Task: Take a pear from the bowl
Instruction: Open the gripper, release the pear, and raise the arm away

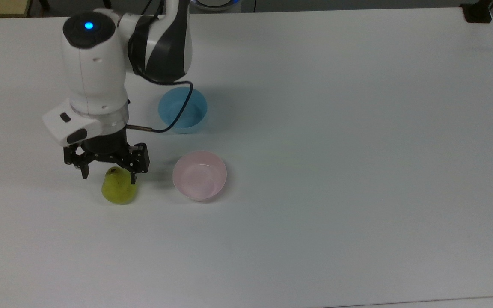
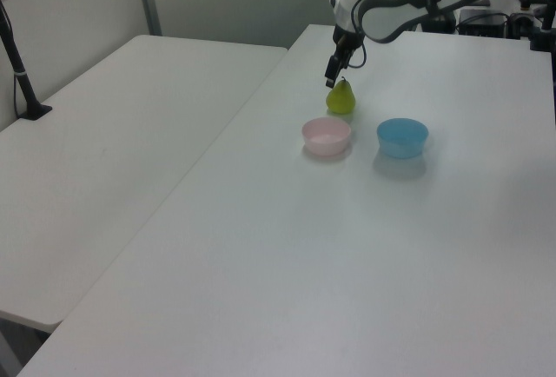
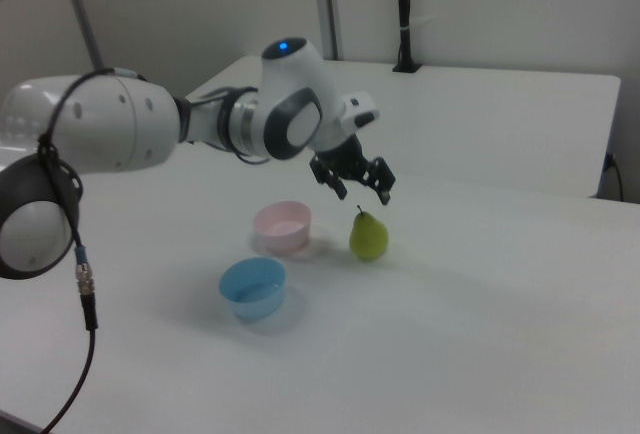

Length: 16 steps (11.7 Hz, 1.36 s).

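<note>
Top view: a white desk [image 1: 336,128] carries three things toward its left half. The pear [image 1: 119,188], yellow-green with a short dark stem, stands upright on the bare desk, outside both bowls. The pale pink bowl [image 1: 200,175] sits just to its right in the top view, apart from it and with nothing inside. The light blue bowl [image 1: 182,110] lies farther toward the desk's far edge. The robot arm [image 1: 96,64] reaches down from that far edge, and its black claw [image 1: 107,170] hangs just above the pear's stem with its two fingers spread wide, holding nothing.

Left view: the pear [image 2: 340,98] stands near the desk's [image 2: 287,264] far end, just beyond the pink bowl [image 2: 327,135]. The blue bowl [image 2: 402,136] sits beside the pink one, on the left view's right. The claw [image 2: 334,69] hovers over the pear, clear of it.

Right view: the pear [image 3: 368,235] stands just right of the pink bowl [image 3: 283,227]; the blue bowl [image 3: 253,288] is nearer the desk's near edge. The open claw [image 3: 353,180] hangs above the pear, empty.
</note>
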Available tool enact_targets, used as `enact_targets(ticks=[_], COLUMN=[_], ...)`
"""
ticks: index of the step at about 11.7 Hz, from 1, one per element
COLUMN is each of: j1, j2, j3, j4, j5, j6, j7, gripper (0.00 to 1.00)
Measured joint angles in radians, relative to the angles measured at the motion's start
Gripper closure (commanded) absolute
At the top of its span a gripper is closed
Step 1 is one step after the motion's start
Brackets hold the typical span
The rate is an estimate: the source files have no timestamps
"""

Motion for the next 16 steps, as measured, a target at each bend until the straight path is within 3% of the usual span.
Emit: enact_targets(ticks=[3,8,11,16], j1=[0.037,0.153,0.184,0.211], j2=[-0.109,-0.249,-0.336,-0.522], j3=[0.013,0.016,0.016,0.016], j4=[0.000,-0.005,-0.029,-0.153], j5=[0.000,0.000,0.000,0.012], j6=[-0.160,-0.432,-0.597,-0.681], j7=[0.012,0.148,0.204,0.223], gripper=[0.00,0.00,0.00,0.00])
